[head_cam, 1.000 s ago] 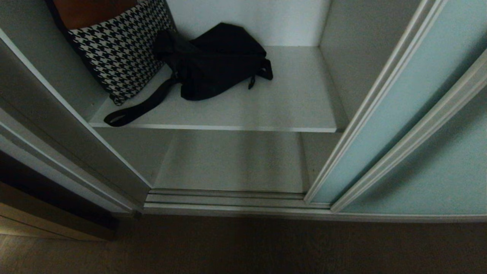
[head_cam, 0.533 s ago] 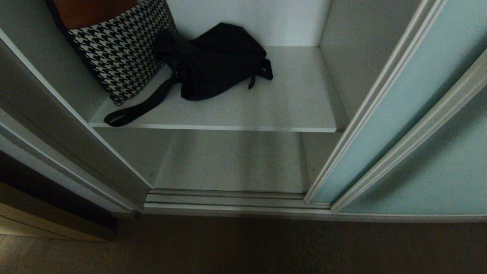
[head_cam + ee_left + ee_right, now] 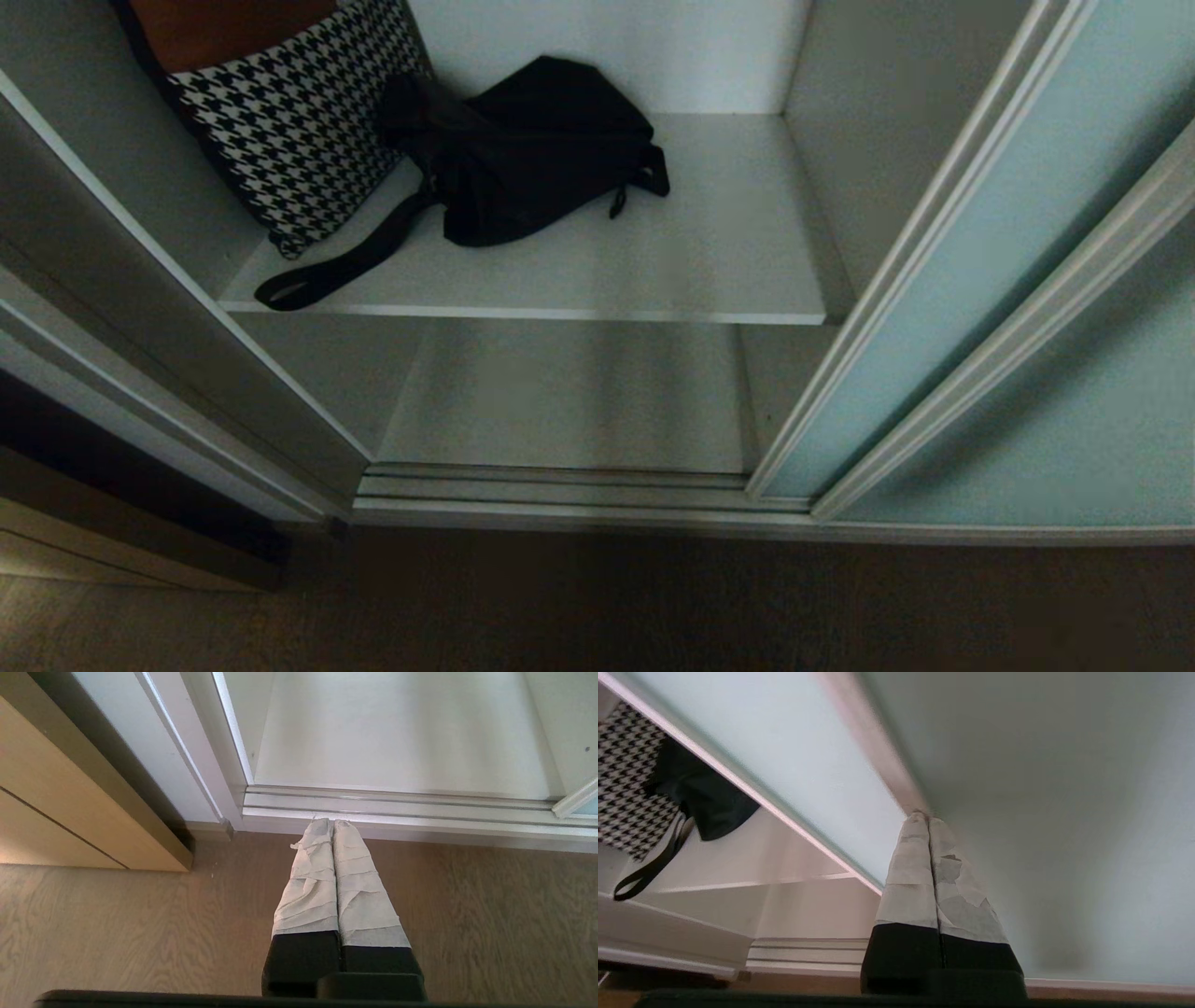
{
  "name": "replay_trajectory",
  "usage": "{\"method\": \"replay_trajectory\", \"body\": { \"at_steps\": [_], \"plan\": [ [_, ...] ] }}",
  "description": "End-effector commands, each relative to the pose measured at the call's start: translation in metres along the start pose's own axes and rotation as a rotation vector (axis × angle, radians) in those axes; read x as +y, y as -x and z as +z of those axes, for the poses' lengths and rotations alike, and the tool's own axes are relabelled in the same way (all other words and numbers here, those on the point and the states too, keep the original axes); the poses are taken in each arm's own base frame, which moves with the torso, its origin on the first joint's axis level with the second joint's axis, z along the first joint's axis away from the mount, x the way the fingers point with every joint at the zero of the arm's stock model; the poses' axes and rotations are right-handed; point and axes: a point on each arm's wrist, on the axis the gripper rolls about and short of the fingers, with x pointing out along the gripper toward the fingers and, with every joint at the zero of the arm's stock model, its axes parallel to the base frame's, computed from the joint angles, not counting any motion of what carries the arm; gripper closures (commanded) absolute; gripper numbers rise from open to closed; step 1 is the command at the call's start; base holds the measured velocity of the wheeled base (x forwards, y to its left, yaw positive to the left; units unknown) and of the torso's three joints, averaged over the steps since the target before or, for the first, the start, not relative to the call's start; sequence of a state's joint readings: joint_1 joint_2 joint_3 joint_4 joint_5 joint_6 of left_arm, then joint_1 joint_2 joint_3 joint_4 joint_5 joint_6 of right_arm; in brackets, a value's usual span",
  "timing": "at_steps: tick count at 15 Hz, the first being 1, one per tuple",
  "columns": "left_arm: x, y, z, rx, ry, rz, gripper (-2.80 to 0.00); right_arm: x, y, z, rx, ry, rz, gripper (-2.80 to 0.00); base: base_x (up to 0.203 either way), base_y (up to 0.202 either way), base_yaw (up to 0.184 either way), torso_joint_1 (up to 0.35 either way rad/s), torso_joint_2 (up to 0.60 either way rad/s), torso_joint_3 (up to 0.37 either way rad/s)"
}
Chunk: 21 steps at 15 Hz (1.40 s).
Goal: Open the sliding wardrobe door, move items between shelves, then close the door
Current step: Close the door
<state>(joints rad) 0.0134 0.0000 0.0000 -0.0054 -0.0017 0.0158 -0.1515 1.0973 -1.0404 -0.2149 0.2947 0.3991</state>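
Note:
The sliding wardrobe door [image 3: 943, 308] stands pushed to the right, leaving the bay uncovered. A bulky black bag [image 3: 532, 159] lies on the upper shelf [image 3: 709, 271], its broad strap [image 3: 345, 266] trailing to the shelf's front edge. Below it, the lower shelf [image 3: 579, 401] is bare. Neither arm shows in the head view. My right gripper [image 3: 923, 817] is shut and empty, its tips by the metal strip between the door [image 3: 784, 742] and the greyer twin panel [image 3: 1041, 812]. My left gripper [image 3: 332, 822] is shut and empty, low over the floor by the track.
A black-and-white houndstooth bag [image 3: 289, 121] leans in the shelf's back left corner beside the black bag. The ribbed silver floor track [image 3: 560, 490] runs along the wardrobe's front. A wooden cabinet [image 3: 70, 812] stands to the left on the wood floor [image 3: 117, 933].

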Motion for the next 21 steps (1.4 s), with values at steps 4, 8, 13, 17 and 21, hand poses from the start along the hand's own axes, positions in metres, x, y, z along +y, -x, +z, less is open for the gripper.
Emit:
{"method": "replay_trajectory", "body": {
  "at_steps": [4, 8, 13, 17, 21],
  "plan": [
    [0.000, 0.000, 0.000, 0.001, -0.001, 0.001, 0.00, 0.008, -0.004, -0.004, 0.023, -0.008, 0.069, 0.00, 0.000, 0.000, 0.000, 0.000, 0.00, 0.000],
    [0.000, 0.000, 0.000, 0.001, 0.000, 0.001, 0.00, 0.017, -0.007, -0.008, 0.049, 0.025, 0.129, 0.00, 0.000, 0.000, 0.000, 0.000, 0.00, 0.000],
    [0.000, 0.000, 0.000, 0.001, 0.000, 0.001, 0.00, 0.034, 0.038, 0.010, -0.058, 0.044, 0.187, 0.00, 0.000, 0.000, 0.000, 0.000, 0.00, 0.000],
    [0.000, 0.000, 0.000, 0.001, 0.000, 0.001, 0.00, 0.028, 0.052, 0.013, -0.108, 0.062, 0.098, 0.00, 0.000, 0.000, 0.000, 0.000, 0.00, 0.000],
    [0.000, 0.000, 0.000, 0.001, 0.000, 0.001, 0.00, 0.015, 0.035, 0.014, -0.091, 0.070, 0.028, 0.00, 0.000, 0.000, 0.000, 0.000, 0.00, 0.000]
  ]
}}
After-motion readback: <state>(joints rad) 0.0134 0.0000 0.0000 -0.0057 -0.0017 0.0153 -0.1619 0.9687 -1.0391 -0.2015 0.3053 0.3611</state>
